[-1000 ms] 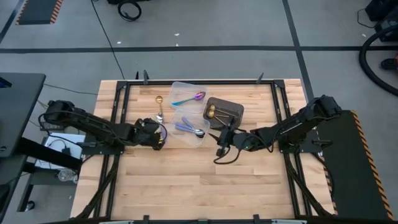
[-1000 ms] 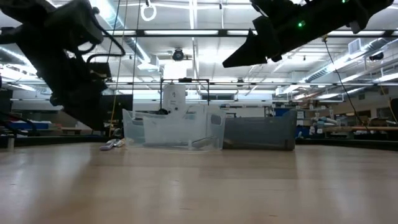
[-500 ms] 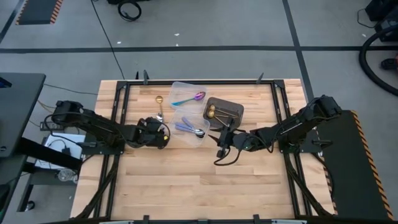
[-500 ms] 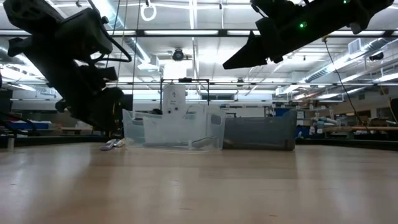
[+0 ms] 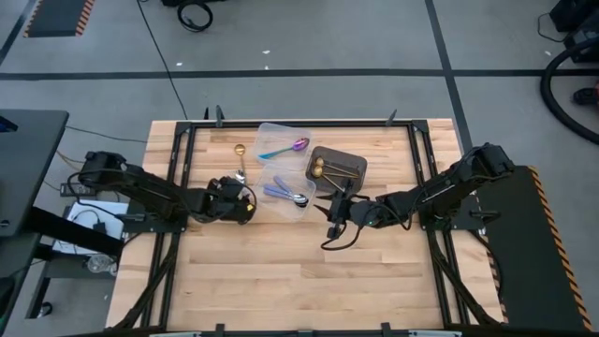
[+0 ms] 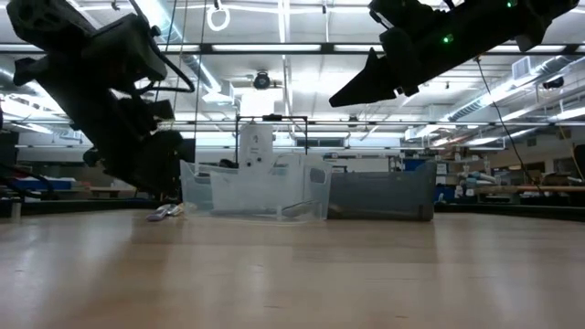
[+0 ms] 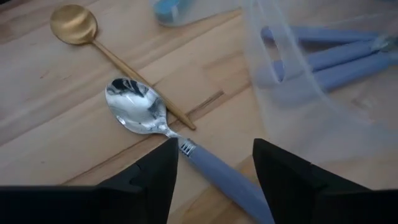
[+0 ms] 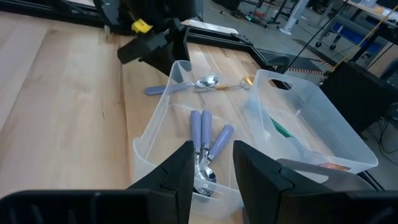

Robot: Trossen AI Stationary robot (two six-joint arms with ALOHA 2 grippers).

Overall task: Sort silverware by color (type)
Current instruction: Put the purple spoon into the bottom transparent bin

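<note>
One lavender-handled spoon [image 7: 186, 149] lies between the left hand's [image 7: 214, 163] spread, empty fingers.

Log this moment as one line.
left hand: open over lavender-handled spoon on table | gold spoon: beside it, unsorted | right hand: idle, raised near clear tub

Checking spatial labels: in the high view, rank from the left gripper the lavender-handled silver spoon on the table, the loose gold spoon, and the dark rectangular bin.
1. Lavender-handled silver spoon, just beyond the left gripper.
2. Gold spoon, farther toward the table's back edge.
3. Dark rectangular bin, across on the right.
</note>
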